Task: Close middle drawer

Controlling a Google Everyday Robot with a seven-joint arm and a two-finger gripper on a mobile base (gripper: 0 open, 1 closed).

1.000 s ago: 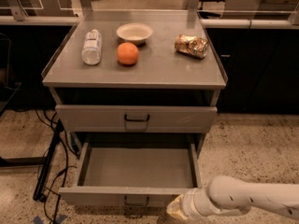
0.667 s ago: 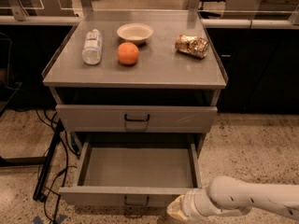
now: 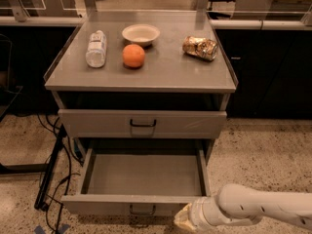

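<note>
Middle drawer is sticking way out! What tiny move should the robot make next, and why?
Probably push the gripper forward against the front panel of the middle drawer. The drawer is pulled far out, and the gripper sits near the panel's right end, so a push toward the cabinet should start closing it.

Gripper [image 3: 182,222] — beside the middle drawer [image 3: 107,204] front — runs off the bottom edge.

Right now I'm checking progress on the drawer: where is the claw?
In the camera view the claw sits at the bottom edge, right of centre, by the front right corner of the open middle drawer, below the top drawer.
</note>
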